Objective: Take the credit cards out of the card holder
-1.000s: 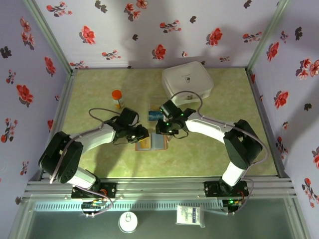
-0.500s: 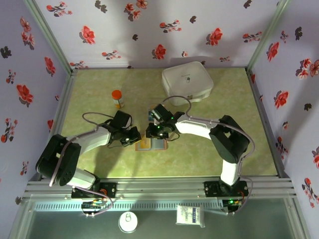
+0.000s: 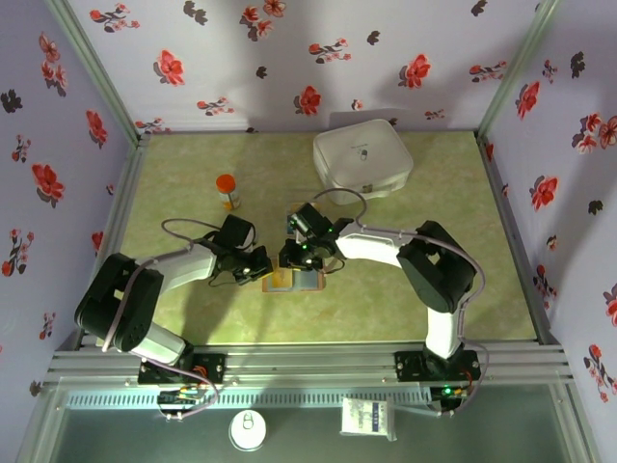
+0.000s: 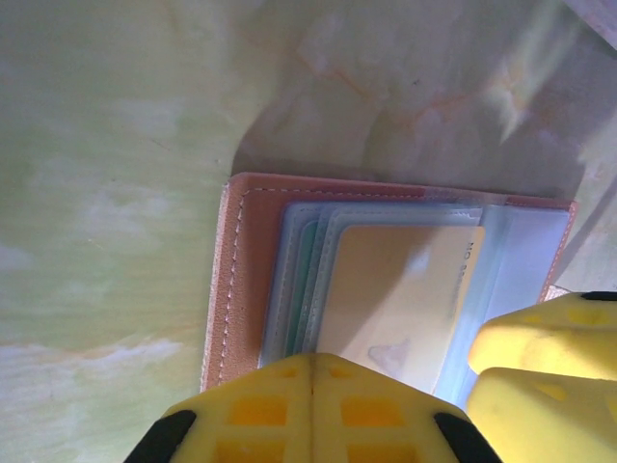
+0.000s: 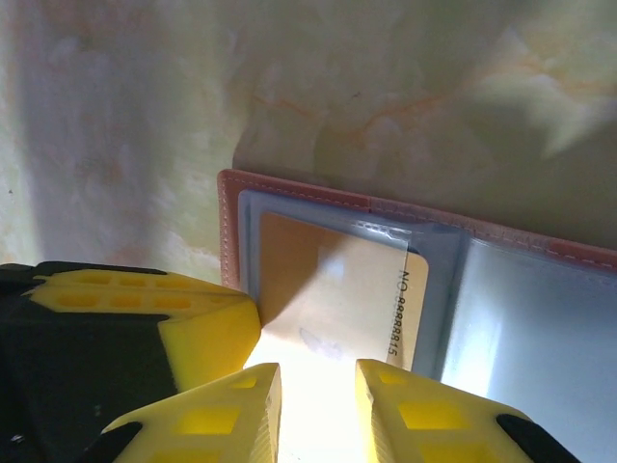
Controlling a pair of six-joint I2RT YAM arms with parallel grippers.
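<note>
Pinching the thin, slick yellow card [image 4: 395, 289] by its exposed edge should work — left gripper [image 4: 310, 410] closed empty, right gripper [image 5: 318, 410] slightly parted.

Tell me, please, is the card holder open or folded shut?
Open: the card holder lies spread flat, its blue-grey inner pockets facing up, with a yellowish card showing inside.

"NO." and a legible code along one edge of the yellow credit card [image 5: 328, 289].
</note>
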